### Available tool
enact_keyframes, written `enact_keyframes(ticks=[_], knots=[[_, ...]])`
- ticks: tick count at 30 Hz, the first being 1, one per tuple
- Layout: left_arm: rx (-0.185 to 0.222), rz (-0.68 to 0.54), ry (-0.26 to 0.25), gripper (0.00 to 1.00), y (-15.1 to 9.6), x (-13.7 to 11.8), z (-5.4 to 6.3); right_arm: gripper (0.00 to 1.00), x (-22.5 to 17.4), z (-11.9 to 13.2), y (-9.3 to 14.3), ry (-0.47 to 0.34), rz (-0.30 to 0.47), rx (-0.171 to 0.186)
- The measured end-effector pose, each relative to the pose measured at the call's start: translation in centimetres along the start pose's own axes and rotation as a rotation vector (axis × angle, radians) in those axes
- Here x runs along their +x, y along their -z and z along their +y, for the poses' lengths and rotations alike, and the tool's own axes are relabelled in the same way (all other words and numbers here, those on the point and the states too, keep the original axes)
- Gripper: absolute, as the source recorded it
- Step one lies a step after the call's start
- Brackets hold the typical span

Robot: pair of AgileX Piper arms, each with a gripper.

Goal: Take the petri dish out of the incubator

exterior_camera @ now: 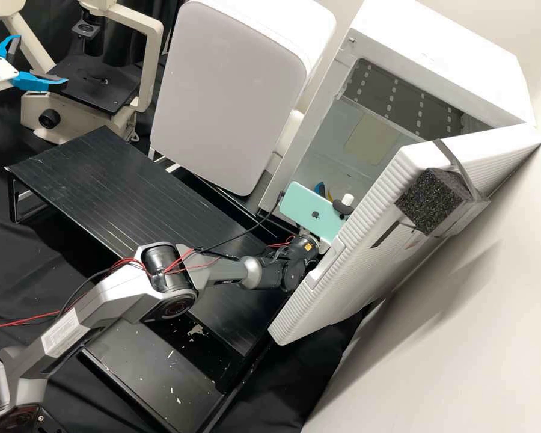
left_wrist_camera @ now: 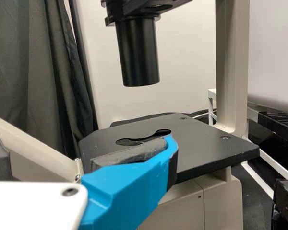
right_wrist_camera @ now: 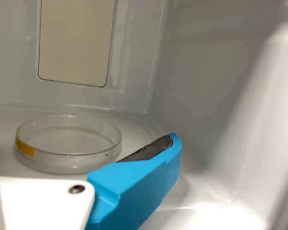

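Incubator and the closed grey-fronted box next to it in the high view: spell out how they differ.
The incubator stands open with its door swung out, while the grey-fronted box is closed. The incubator's door is ribbed and carries a strapped black foam block; the box's front is smooth and plain. The incubator's outline is squarer, the box's corners more rounded. Both have white bodies.

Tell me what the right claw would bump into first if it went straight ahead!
Most likely the clear petri dish, lined up with the open gap of the right claw, though depth is hard to judge. Beyond it is the incubator's back wall.
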Motion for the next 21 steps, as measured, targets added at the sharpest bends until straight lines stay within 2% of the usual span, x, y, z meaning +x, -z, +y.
enact_keyframes(ticks=[5,6,21], knots=[[0.000,0.000,0.000,1.00,0.00,0.00,0.00,1.00,0.41,-0.38,-0.08,0.006,-0.006,0.006],[0.000,0.000,0.000,1.00,0.00,0.00,0.00,0.00,0.46,-0.49,-0.08,0.008,-0.007,0.008],[0.000,0.000,0.000,1.00,0.00,0.00,0.00,0.00,0.55,-0.36,0.03,0.005,-0.007,0.010]])
